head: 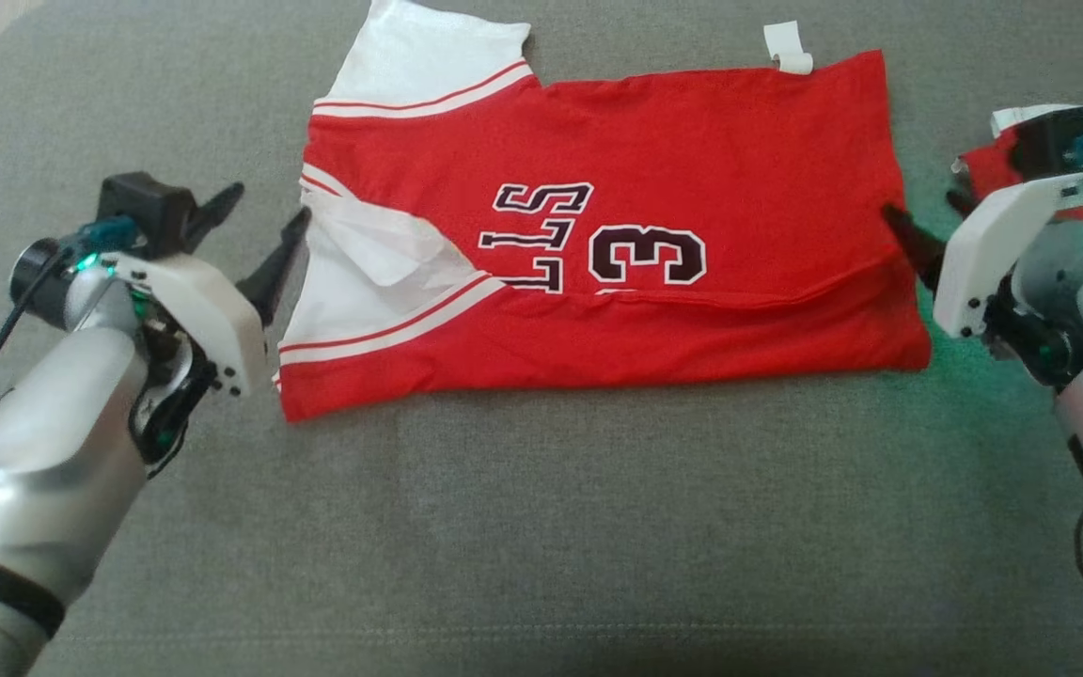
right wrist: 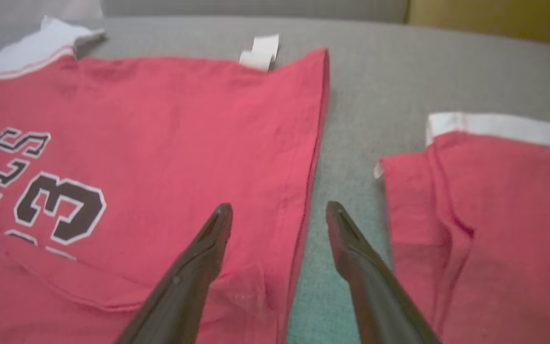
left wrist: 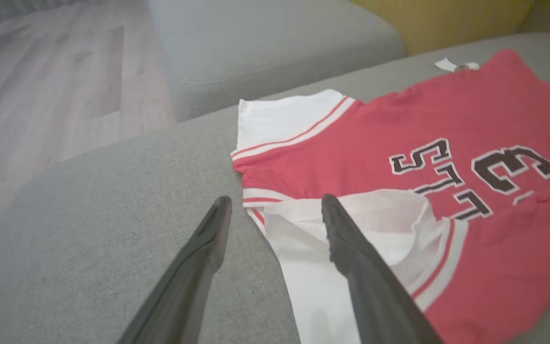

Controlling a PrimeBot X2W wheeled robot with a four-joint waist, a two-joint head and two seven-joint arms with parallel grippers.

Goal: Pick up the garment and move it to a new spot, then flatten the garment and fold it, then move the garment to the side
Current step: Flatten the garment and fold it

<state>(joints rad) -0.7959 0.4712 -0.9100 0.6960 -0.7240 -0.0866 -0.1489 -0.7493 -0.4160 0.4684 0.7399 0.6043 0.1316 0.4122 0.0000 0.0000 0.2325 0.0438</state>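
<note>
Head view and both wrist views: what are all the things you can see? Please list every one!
jersey: one, red with white sleeves and a dark 3, spread on the sofa, near edge folded over
tag: one, white, sticking out at the jersey's far edge
other garment: one, red with a white band, on the sofa beside the jersey's hem
sofa: one, grey, under everything
floor: one, pale wood, beyond the sofa's left end
yellow thing: one, yellow, behind the sofa; cannot tell what it is
left hand: one, dark fingers, open, at the jersey's sleeve end
right hand: one, dark fingers, open, at the jersey's hem
</note>
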